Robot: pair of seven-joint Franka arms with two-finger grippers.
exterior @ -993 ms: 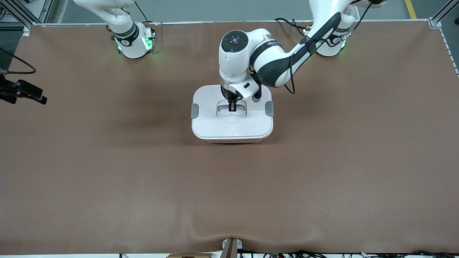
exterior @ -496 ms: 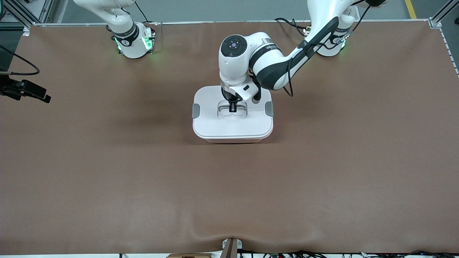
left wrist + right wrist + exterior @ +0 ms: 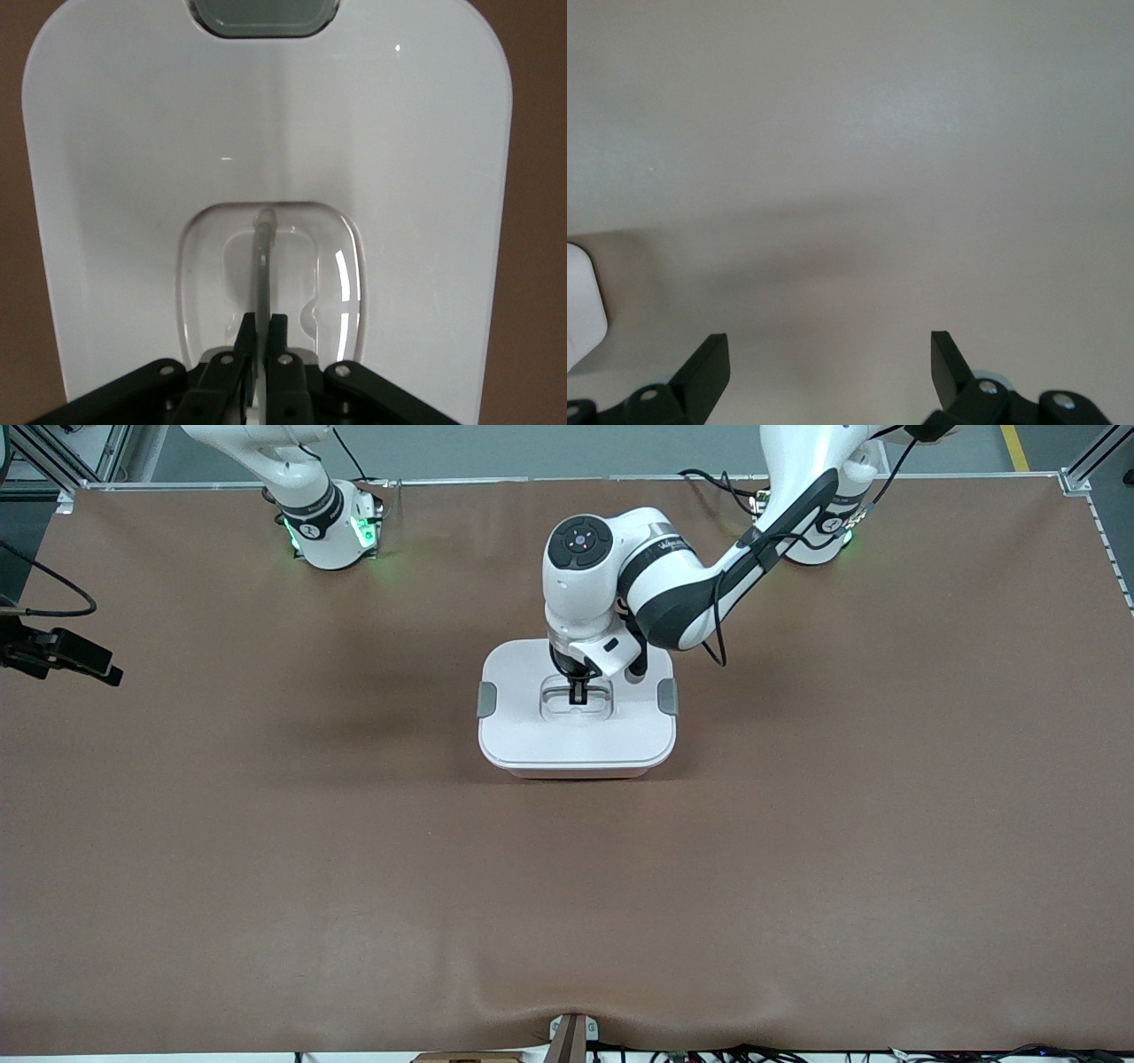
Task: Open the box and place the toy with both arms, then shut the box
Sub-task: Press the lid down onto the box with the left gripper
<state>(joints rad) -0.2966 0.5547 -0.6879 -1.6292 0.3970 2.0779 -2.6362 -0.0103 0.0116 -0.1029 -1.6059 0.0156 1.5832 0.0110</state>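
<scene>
Front view: you see one box point(image 3: 577, 717) near the middle of the brown bench point(image 3: 797, 850), somewhat closer to the arm bases than to the camera. It is a rounded rectangular tub with a white lid point(image 3: 576, 737) on, a thin pale pink edge showing under the lid, two grey clips point(image 3: 486, 699) at its ends, and one recessed clear handle well in the lid's centre.

Your left pincer point(image 3: 578, 695) is down in that well, clenched on the thin handle bar point(image 3: 262, 257); the left wrist view shows both fingers pressed together around it, with one grey clip at the lid's edge.

Your right pincer point(image 3: 830, 354) is released, its two fingers spread wide in the right wrist view over a plain pale grey surface. In the front view the right arm point(image 3: 301, 496) shows near its base, and its gripper at the far left edge; it waits off the bench.

You see two arms and one box; no toy shows. The bench cover is smooth, with a slight ripple at its camera edge and cables along it.
</scene>
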